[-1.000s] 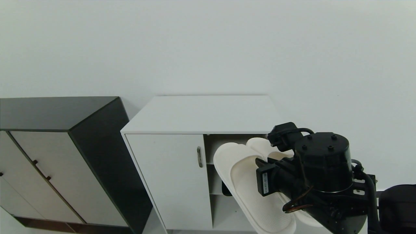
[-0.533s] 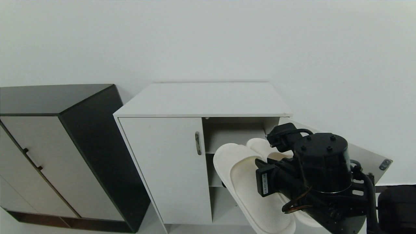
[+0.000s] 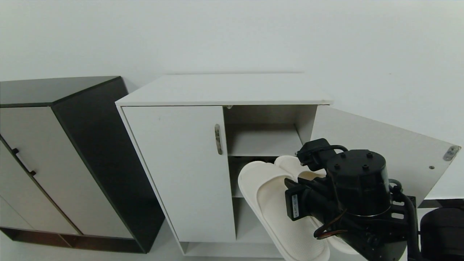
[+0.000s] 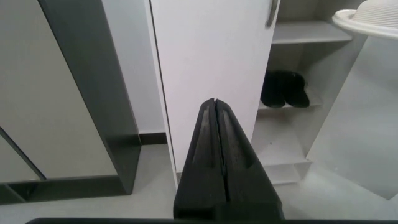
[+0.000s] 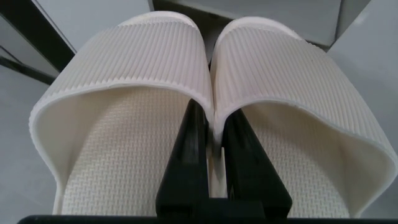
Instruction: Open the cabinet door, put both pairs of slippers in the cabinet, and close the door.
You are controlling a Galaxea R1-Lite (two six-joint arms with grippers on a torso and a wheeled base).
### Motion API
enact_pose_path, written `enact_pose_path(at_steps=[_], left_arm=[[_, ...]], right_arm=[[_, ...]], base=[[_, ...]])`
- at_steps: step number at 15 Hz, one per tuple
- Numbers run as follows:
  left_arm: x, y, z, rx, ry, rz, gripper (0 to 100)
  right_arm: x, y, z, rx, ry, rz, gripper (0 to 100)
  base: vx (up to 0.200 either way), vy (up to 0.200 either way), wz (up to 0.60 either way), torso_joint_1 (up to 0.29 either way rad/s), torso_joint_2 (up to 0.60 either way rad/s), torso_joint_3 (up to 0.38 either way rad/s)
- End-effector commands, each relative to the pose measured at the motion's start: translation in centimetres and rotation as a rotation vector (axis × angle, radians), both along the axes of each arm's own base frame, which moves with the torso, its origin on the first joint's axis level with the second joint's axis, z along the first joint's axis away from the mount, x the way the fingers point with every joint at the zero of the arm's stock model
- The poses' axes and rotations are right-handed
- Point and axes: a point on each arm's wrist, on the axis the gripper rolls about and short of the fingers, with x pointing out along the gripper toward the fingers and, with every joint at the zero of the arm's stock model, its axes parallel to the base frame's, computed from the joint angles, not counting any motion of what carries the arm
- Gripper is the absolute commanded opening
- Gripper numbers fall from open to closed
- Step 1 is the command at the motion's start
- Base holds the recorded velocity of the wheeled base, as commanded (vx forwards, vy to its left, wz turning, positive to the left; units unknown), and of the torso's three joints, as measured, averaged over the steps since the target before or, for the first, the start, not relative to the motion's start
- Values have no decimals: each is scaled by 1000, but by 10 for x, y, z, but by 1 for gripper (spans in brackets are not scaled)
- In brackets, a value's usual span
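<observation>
My right gripper is shut on the touching inner edges of a pair of white slippers, held side by side with toes toward the cabinet. They hang just in front of the open right compartment of the white cabinet. Its right door stands swung out to the right. The left door is closed. A pair of black slippers sits on a lower shelf inside. My left gripper is shut on nothing, low in front of the closed left door.
A tall dark cabinet with pale fronts stands close to the left of the white one. A plain wall runs behind both. The upper shelf inside the open compartment is bare. Grey floor lies below the cabinet.
The head camera has moved: the cabinets sit higher in the picture, and the open door and upper shelf have come into view. The right gripper keeps the same hold on the white slippers.
</observation>
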Motion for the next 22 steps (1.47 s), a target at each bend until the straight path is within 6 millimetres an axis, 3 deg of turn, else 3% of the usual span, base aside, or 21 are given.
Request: enact_pose_path(at_steps=[1, 11, 18, 22], left_arm=[[0, 0, 0, 0, -1, 0, 0], [0, 0, 0, 0, -1, 0, 0], [0, 0, 0, 0, 1, 0, 0], [0, 0, 0, 0, -1, -1, 0]], right_arm=[[0, 0, 0, -1, 1, 0, 0], [1, 1, -4, -10, 7, -1, 0], [0, 1, -4, -22, 3, 1, 0], [15, 39, -12, -77, -34, -130, 0]], base=[[0, 0, 0, -139, 461, 330], [0, 0, 0, -73, 442, 358], [0, 0, 0, -2, 56, 50], [0, 0, 0, 0, 0, 0]])
